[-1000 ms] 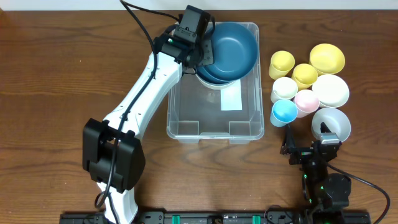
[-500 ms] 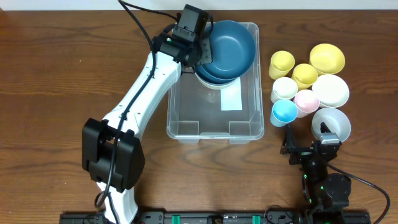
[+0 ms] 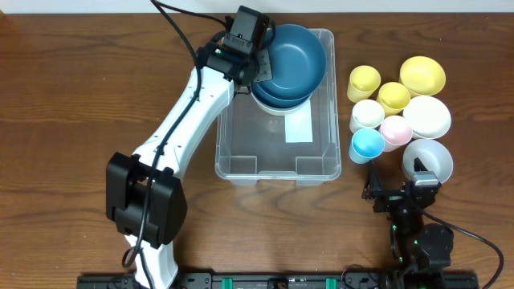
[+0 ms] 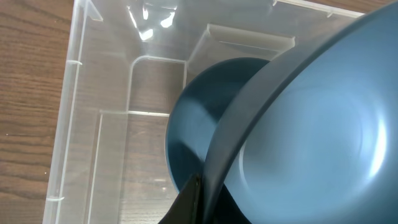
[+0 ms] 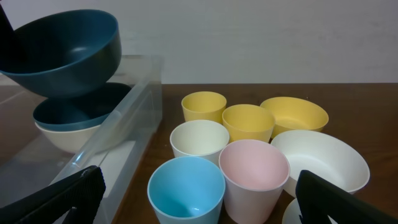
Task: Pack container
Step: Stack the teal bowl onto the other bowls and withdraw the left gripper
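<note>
My left gripper [image 3: 259,71] is clamped on the left rim of a dark blue bowl [image 3: 297,52] and holds it in the air over the far end of the container [image 3: 223,152]. The container sits mid-table, its near half bare except for the white label [image 3: 299,127] on the floor.

Over the last second the bowl has crept a little to the left, and the arm has hardly moved otherwise. In the right wrist view it hangs tilted, clear of the stack below it: a second blue bowl [image 5: 74,106] nested in a white bowl [image 5: 62,137], both already inside the container. From the left wrist camera I see the held rim cutting across the lower bowl, so the 2 are not yet concentric.

I read that drift as lining up for the drop (this would be bowl 3 of the stack). I am about to let the bowl go onto the stack.

My right gripper [image 3: 399,191] has not moved: its jaws stand wide with nothing in them, parked near the light blue cup [image 3: 367,144]. The other cups and bowls beside the container wait untouched.
</note>
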Available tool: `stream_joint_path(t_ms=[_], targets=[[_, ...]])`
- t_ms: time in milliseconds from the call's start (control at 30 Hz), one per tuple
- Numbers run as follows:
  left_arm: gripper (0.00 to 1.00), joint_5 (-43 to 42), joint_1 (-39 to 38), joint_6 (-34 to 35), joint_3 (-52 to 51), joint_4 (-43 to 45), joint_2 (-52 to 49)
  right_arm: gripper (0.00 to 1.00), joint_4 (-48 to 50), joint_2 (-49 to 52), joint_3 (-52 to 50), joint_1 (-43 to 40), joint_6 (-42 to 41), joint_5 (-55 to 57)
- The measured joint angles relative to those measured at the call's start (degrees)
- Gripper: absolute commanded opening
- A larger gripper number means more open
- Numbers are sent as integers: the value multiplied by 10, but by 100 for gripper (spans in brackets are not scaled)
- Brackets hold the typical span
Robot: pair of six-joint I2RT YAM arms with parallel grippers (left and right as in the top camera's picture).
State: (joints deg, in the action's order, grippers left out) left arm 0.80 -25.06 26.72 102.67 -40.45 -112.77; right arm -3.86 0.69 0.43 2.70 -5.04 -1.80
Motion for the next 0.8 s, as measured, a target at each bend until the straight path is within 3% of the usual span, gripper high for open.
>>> stream_joint_path(t_ms=[67,100,133,167,567,800], targets=[[8,1,0,1,0,0,0,99,0,0,0,0,0,0],[17,2,0,1,0,0,0,99,0,0,0,0,0,0],[37,2,0,1,0,0,0,99,0,0,0,0,0,0],[42,2,0,1,0,1,0,99,0,0,0,0,0,0],[44,7,6,5,0,3,1,99,0,0,0,0,0,0],[44,7,61,-5,0,1,46,99,0,0,0,0,0,0]])
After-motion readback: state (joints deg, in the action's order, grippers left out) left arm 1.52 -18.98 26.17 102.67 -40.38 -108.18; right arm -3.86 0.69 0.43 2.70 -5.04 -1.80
